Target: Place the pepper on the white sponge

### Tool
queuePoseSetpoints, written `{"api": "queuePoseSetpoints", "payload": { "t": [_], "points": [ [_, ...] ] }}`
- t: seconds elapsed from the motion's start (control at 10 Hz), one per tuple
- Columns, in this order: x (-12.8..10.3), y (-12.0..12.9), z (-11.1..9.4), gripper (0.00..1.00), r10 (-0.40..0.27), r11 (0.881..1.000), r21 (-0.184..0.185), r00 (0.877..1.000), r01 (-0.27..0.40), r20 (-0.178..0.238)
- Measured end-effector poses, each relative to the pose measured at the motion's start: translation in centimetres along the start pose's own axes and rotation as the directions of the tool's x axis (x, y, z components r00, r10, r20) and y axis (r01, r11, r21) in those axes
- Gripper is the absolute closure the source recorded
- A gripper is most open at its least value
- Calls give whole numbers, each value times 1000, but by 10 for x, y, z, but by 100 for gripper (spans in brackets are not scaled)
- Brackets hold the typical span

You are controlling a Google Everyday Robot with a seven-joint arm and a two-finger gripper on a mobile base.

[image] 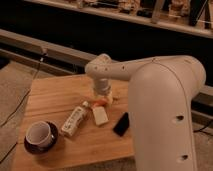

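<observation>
The gripper [103, 95] hung just above the pepper [100, 103], fingers apart, the pepper lying on the wooden table [55, 97] beside the white sponge [100, 116]; a straight descent closing across its slim middle appeared advisable.

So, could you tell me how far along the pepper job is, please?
Nothing looks finished yet: the pepper lies on the table, next to the white sponge, not on it. In hand: the gripper is down right over the pepper; a grasp is not visible. Left: lift the pepper, move it over the sponge and set it down.
</observation>
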Motion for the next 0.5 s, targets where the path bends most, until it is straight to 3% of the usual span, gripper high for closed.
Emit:
{"api": "queuePoseSetpoints", "payload": {
  "t": [0.5],
  "points": [
    [-11,-1,17,35,11,1000,-6,1000,-11,-12]
  ]
}}
